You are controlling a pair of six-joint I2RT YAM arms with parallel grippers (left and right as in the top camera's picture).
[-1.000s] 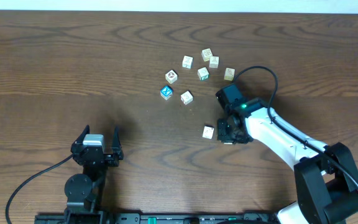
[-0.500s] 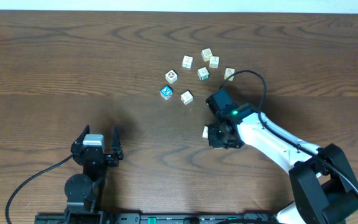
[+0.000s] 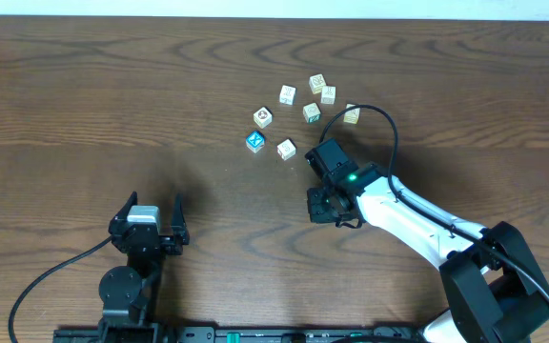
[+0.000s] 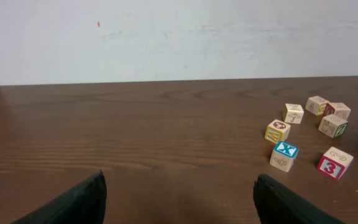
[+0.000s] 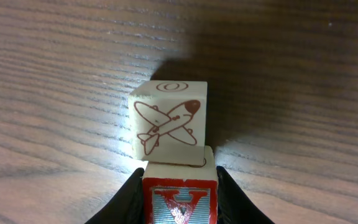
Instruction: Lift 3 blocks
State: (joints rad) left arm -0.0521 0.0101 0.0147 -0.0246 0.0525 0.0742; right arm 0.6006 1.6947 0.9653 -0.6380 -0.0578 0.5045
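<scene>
Item: small wooden cube with a red-bordered face bearing the letter V [image 5: 180, 202], gripped between the two black fingers [image 5: 127, 199] of the right claw [image 3: 324, 204], whose jaws are set narrow against its sides. It is located right of the desk's centre, on the near side of the loose cluster. Whether it rests on the dark brown wood-grain desk [image 3: 84, 95] or is raised cannot be told. Item: pale wooden cube printed with a reddish-brown aeroplane [image 5: 169, 121], an oval mark on its top face, stood on the desk directly ahead of the held cube. It is seen just beside that cube, and contact cannot be determined. From overhead it is largely covered by the right claw. Item: eight further small wooden cubes [image 3: 312, 112], scattered in a loose cluster on the desk beyond the right claw. Among them are a blue-faced cube marked X [image 4: 285, 150] and a pale cube with a red face marked 3 [image 4: 330, 167]. Item: left claw [image 4: 180, 180], kept empty with jaws spread wide, at the near left of the desk, well apart from every cube.
</scene>
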